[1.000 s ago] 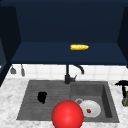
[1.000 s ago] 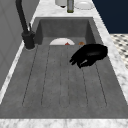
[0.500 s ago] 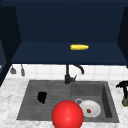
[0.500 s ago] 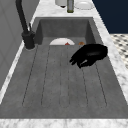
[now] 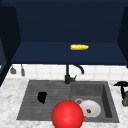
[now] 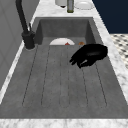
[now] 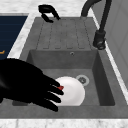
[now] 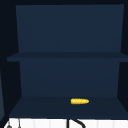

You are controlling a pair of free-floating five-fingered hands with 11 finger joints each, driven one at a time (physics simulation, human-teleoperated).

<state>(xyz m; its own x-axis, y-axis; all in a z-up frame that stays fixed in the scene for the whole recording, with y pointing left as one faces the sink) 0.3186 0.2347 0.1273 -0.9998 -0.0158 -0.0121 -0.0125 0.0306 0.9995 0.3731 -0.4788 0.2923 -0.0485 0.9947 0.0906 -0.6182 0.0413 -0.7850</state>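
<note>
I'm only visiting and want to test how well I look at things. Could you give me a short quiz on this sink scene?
1. What lies on the cabinet shelf above the sink? A: a spoon. B: a yellow corn cob. C: a cup.
2. True or false: the left hand grips the faucet.
3. Fill in: the white plate lies in the sink's ____.

Key: 1 B. 2 False: it hovers over the draining board, holding nothing. 3 basin.
</note>
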